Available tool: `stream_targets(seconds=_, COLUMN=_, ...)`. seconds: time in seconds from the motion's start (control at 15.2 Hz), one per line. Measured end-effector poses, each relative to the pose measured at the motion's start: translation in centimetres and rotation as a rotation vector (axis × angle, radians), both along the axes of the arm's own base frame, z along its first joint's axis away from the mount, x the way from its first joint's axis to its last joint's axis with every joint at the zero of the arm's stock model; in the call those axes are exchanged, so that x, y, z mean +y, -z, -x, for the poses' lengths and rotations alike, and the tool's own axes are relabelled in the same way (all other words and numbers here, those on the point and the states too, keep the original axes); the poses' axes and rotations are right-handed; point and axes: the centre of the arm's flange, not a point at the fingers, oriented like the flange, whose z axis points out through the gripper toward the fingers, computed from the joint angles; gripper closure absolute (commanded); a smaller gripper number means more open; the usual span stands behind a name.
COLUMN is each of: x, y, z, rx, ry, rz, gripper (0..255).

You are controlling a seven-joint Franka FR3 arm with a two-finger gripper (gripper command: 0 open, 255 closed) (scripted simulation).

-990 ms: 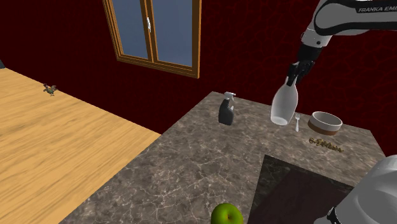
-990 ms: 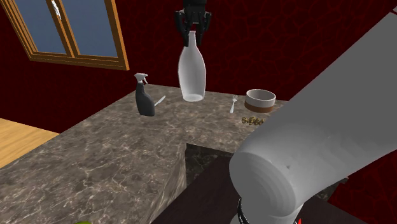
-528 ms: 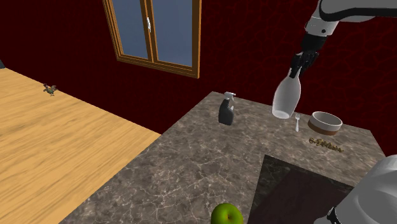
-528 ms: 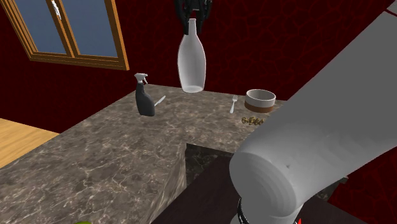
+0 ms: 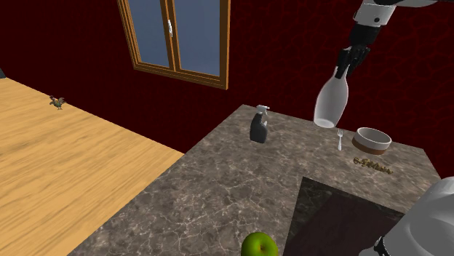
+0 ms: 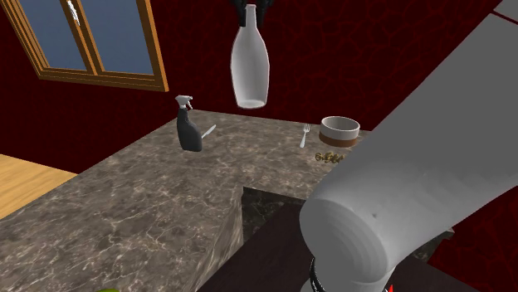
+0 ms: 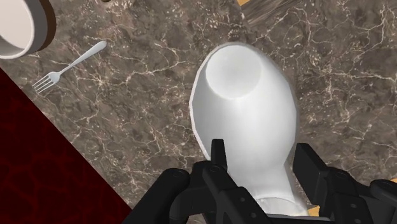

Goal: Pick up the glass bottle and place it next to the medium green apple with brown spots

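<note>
From the shoulder view, the claw [image 5: 348, 62] is clenched on the neck of the white bottle [image 5: 331, 102], which hangs beneath it, clear of the marbled table [image 5: 218, 182]. The green apple [image 5: 260, 245] lies well away from the claw, at the table's near edge.

In the second exterior view, the bottle's base hangs in the air under the claw.

In the wrist view, both fingers [image 7: 219, 156] clasp the neck. A fork [image 7: 70, 65] and a bowl [image 7: 19, 25] lie below, off to one side.

My advice is to carry the bottle high toward the apple, grip firm, and lower it only once it is beside the fruit.
</note>
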Motion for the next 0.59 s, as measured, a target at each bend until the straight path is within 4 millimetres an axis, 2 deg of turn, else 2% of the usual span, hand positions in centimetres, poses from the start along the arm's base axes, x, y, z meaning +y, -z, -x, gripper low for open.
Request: stream_targets(seconds=0.59, x=0.0, y=-4.8, z=-0.2, rx=0.000, ry=0.000, rz=0.000, gripper=255)
